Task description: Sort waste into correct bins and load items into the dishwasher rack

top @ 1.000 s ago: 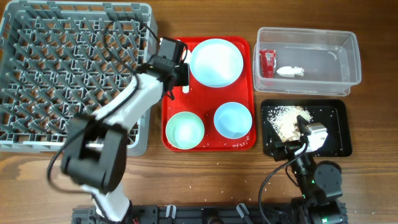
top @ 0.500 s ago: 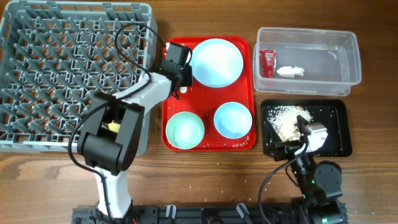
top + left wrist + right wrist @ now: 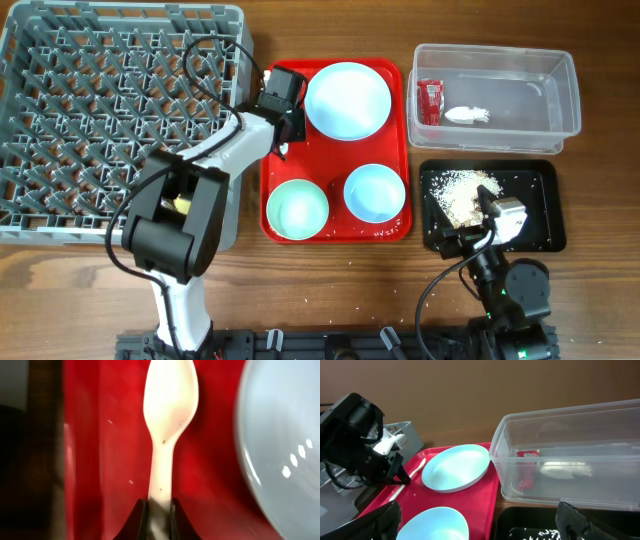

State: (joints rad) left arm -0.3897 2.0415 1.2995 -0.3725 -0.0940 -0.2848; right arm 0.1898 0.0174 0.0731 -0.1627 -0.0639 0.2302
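My left gripper (image 3: pixel 284 128) is at the upper left of the red tray (image 3: pixel 335 150), shut on the handle of the white spoon (image 3: pixel 169 410), which lies flat on the tray; the jaws (image 3: pixel 160 515) pinch it. The pale plate (image 3: pixel 347 100), light-blue bowl (image 3: pixel 374 192) and mint-green bowl (image 3: pixel 297 208) sit on the tray. The clear tub (image 3: pixel 560 90) holds the red sachet (image 3: pixel 429 101) and napkin (image 3: pixel 466 115). The black tray (image 3: pixel 540 205) holds food scraps (image 3: pixel 462 193). My right gripper (image 3: pixel 480 520) is open and empty. The fork is out of view.
The grey dishwasher rack (image 3: pixel 100 110) fills the left side, its right wall next to the red tray. A bit of yellow (image 3: pixel 181 203) shows behind the left arm. A few crumbs lie on the wood in front of the red tray.
The left arm has swung its elbow round and the gripper has come down and shut, along the tray's left edge, beside the plate. The right arm has not moved.
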